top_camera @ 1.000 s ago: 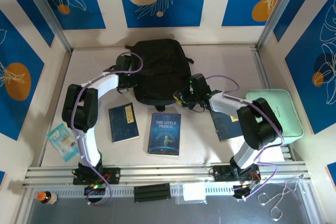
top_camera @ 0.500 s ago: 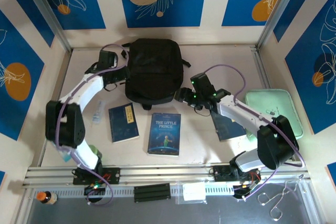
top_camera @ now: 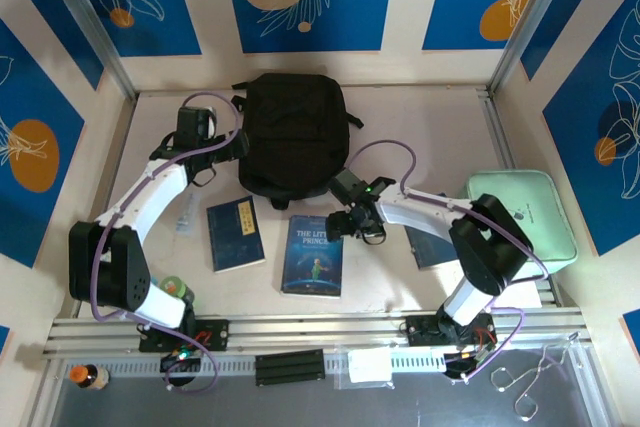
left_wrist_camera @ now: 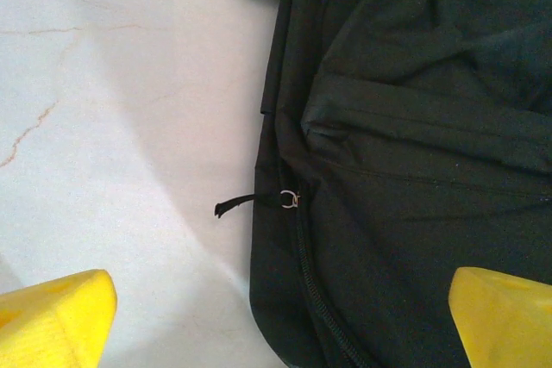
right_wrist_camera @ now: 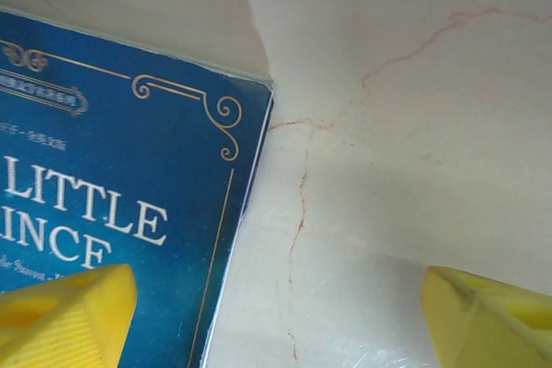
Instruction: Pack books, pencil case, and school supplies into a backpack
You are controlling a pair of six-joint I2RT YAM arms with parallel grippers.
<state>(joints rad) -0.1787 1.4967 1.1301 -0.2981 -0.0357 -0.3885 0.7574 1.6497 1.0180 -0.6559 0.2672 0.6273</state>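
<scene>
— Two releases at once? Left gripper [left_wrist_camera: 278, 321] first.
— Spread wide now, clamped on nothing; drawn back to the left edge of the backpack [top_camera: 295, 132], above the zip pull [left_wrist_camera: 289, 199].
— Right gripper [right_wrist_camera: 276, 316]?
— Also parted, empty; swung off the backpack's near right corner onto the Little Prince book [top_camera: 312, 262], lying flat just near of the backpack.
— Meaning?
— Probably done with the zip; first book next. None packed yet.

book [top_camera: 428, 247] half hidden (right arm [top_camera: 420, 209]), backpack [left_wrist_camera: 414, 127] cropped
</scene>
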